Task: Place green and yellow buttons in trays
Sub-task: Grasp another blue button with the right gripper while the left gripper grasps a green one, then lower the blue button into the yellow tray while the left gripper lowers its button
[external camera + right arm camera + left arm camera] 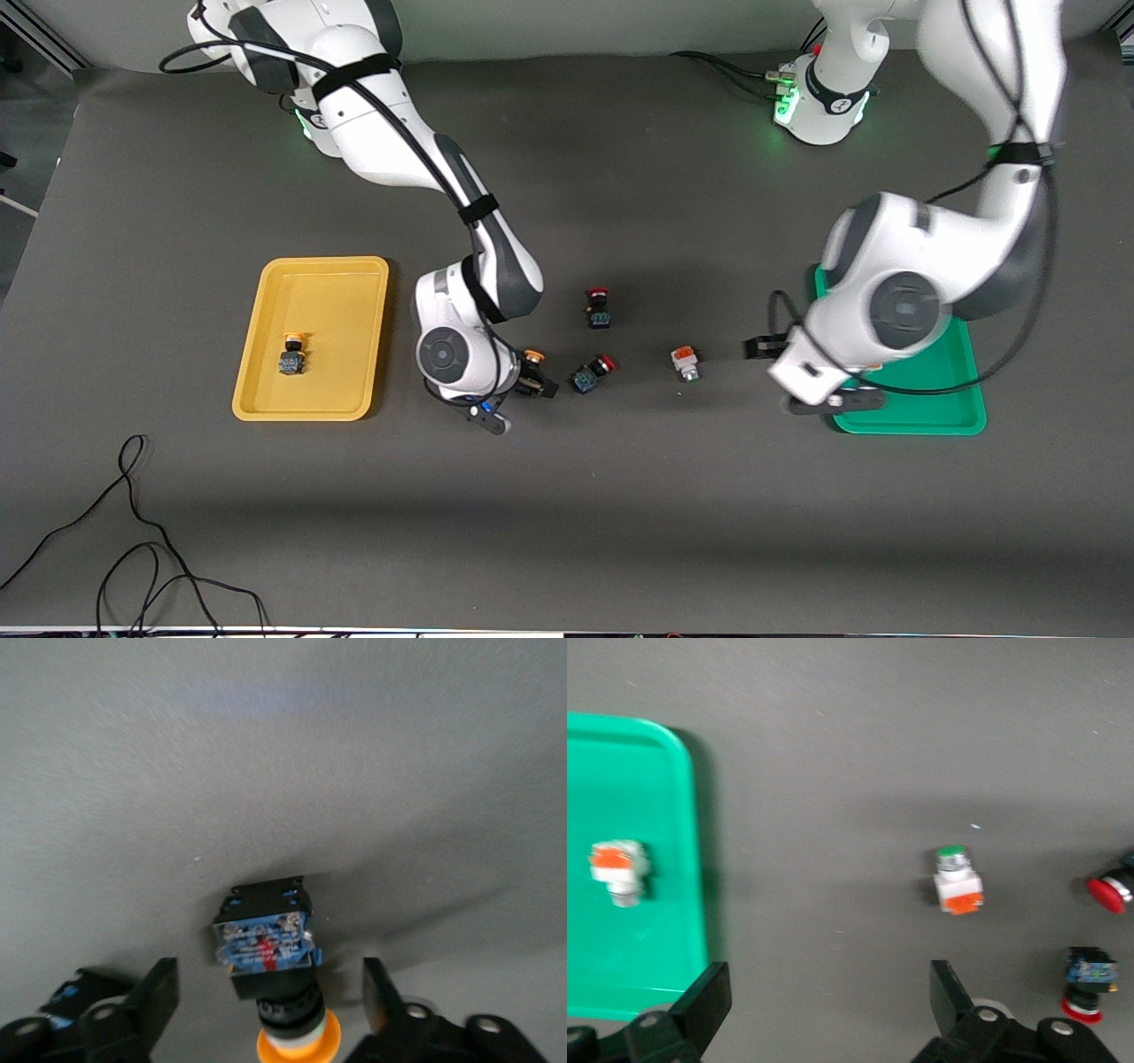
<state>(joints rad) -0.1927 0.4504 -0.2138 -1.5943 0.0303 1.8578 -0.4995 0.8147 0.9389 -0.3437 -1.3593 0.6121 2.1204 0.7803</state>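
Right wrist view shows my right claw (266, 1001) spread around a yellow-capped button (270, 966) lying mid-table, near the yellow tray (257, 337); I should centre, then pinch its dark base. My left claw (828, 1001), also spread, hangs by the green tray (682, 859). Count: two yellow-capped, two white, two red, two trays.

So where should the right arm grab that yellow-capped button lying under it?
Grip the yellow-capped button across its dark square base, coming straight down. It lies on its side between the open right end effector fingers, and the base's flat sides should hold better than the round cap.
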